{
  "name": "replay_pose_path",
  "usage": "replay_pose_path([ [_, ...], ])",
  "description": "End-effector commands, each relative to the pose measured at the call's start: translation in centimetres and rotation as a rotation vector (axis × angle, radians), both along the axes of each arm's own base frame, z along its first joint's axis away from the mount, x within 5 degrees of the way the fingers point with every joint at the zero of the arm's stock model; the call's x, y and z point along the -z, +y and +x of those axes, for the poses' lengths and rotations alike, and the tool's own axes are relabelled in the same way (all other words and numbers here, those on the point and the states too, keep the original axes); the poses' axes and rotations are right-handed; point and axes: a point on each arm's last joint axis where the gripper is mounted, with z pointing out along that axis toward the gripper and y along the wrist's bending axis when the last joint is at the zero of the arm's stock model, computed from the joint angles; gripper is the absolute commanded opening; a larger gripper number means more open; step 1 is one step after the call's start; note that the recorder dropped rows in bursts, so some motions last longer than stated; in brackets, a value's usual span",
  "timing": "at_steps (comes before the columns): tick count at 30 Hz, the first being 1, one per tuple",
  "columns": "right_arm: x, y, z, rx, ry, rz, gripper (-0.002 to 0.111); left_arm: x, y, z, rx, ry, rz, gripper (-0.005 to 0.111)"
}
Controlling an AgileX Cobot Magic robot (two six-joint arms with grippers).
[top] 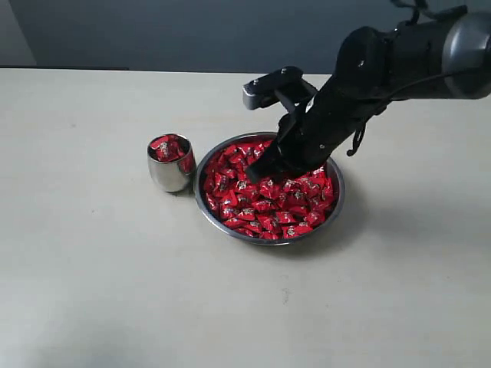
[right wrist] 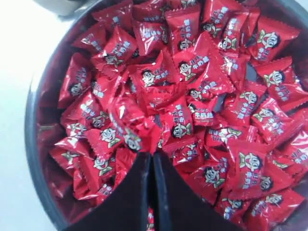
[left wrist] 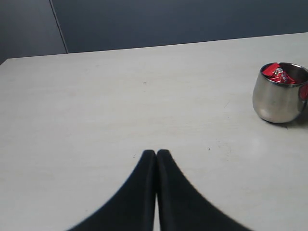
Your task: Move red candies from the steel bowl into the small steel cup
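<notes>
The steel bowl (top: 268,242) sits mid-table, heaped with red candies (top: 268,203). Just left of it stands the small steel cup (top: 170,175), holding a few red candies up to its rim. My right gripper (top: 259,172) is raised above the bowl, clear of the pile. In the right wrist view its jaws (right wrist: 153,154) are closed, pinching the wrapper edge of one red candy (right wrist: 155,137) from the pile inside the bowl (right wrist: 36,144). My left gripper (left wrist: 156,152) is shut and empty over bare table, with the cup (left wrist: 279,94) off to its side. It does not show in the exterior view.
The pale table (top: 100,291) stretches around bowl and cup, with a dark wall (top: 192,31) behind its far edge. The black right arm (top: 399,61) reaches in from the upper right over the bowl.
</notes>
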Motion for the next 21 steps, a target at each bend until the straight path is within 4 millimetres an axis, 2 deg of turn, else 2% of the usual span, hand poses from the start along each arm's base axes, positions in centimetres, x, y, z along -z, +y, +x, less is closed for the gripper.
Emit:
replay_pose_path([
  [1, 3.5, 0.4, 1.2, 0.03, 0.002, -0.023, 0.0, -0.3, 0.0, 0.0, 0.005, -0.018, 0.003, 0.0],
  [4, 4.7, 0.3, 1.3, 0.019, 0.019, -0.052, 0.005, -0.3, 0.0, 0.0, 0.005, -0.018, 0.003, 0.0],
  [10, 4.1, 0.1, 1.0, -0.007, 0.024, -0.072, 0.025, -0.3, 0.0, 0.0, 0.005, -0.018, 0.003, 0.0],
  [13, 3.7, -0.1, 0.8, -0.026, 0.032, -0.09, 0.02, -0.3, 0.0, 0.0, 0.005, -0.018, 0.003, 0.0],
  [17, 3.4, -0.3, 0.6, -0.035, 0.035, -0.106, -0.001, -0.3, 0.0, 0.0, 0.005, -0.018, 0.003, 0.0],
  [21, 3.3, -0.3, 0.7, -0.031, 0.023, -0.101, -0.001, -0.3, 0.0, 0.0, 0.005, -0.018, 0.003, 0.0],
])
